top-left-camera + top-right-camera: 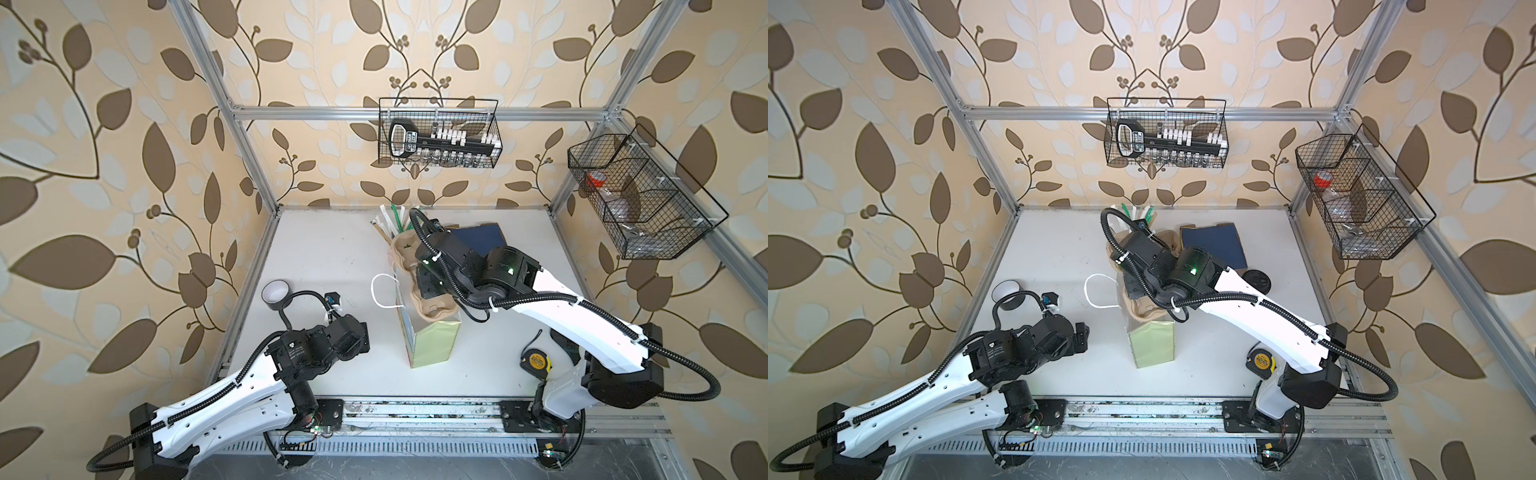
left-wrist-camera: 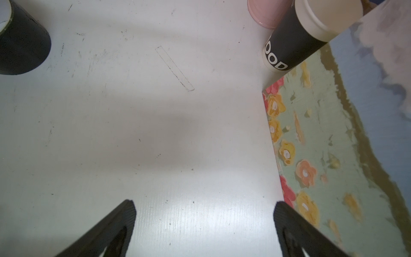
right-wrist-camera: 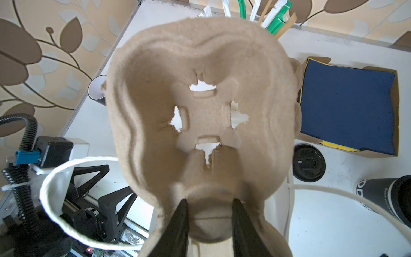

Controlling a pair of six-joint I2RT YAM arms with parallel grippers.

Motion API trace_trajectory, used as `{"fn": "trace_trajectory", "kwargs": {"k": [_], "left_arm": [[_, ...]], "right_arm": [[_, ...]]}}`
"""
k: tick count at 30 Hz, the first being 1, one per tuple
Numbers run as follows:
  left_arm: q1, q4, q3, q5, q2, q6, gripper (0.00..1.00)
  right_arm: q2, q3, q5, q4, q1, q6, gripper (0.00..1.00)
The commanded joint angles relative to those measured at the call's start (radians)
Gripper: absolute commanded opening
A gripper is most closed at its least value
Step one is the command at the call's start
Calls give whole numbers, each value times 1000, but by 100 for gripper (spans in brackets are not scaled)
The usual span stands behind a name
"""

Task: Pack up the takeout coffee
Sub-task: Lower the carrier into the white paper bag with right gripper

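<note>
Right gripper (image 3: 210,201) tight on pulp cup tray (image 3: 200,89); left gripper (image 2: 204,203) wide apart.

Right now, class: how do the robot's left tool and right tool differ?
The left tool stands wide open and empty; the right tool is closed on the pulp cup carrier. The left tool hangs over the table; the right tool is above the paper bag. Both have black fingers.

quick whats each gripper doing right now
left gripper: open, holding nothing
right gripper: closed on the cardboard cup tray
</note>
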Motion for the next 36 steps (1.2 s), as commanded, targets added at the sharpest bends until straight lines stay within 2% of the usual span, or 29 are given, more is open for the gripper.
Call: {"fn": "trace_trajectory", "kwargs": {"k": [1,36], "left_arm": [[11,9,-5,-31,-6,-8,99],[11,17,-12,-41,24,-3,99]], "right_arm": [[-16,-12,4,14,-3,38,32],[12,-121,-50,17,-35,34,30]]}}
